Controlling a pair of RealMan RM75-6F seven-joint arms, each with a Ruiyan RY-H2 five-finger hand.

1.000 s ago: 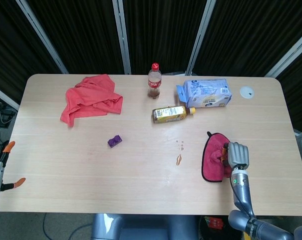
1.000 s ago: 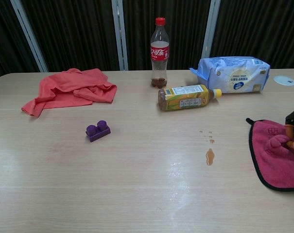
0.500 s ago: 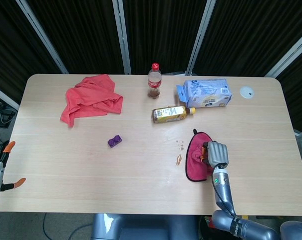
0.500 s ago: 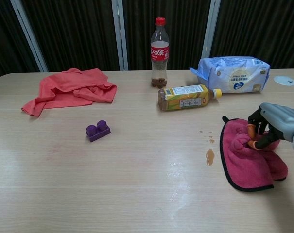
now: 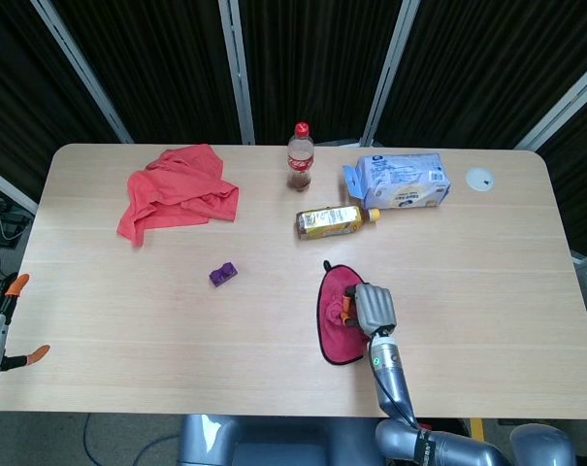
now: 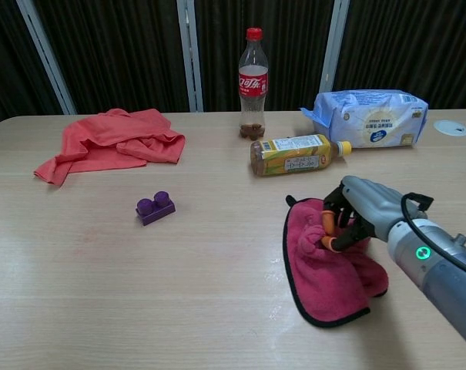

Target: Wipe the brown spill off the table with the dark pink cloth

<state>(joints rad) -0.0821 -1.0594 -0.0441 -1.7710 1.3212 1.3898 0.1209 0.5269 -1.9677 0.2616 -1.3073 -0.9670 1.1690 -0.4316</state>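
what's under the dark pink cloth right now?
Only the tabletop shows around the dark pink cloth, which the right hand presses. No brown spill is visible; anything beneath is covered.

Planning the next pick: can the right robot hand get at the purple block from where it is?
Probably yes: the right robot hand grips the dark pink cloth, and only bare table lies between it and the purple block, but it would have to release the cloth first.

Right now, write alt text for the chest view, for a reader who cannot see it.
The robot's right hand presses a dark pink cloth onto a light wooden table. Behind lie a yellow-labelled bottle on its side, an upright cola bottle, a tissue pack, a coral cloth and a purple block.
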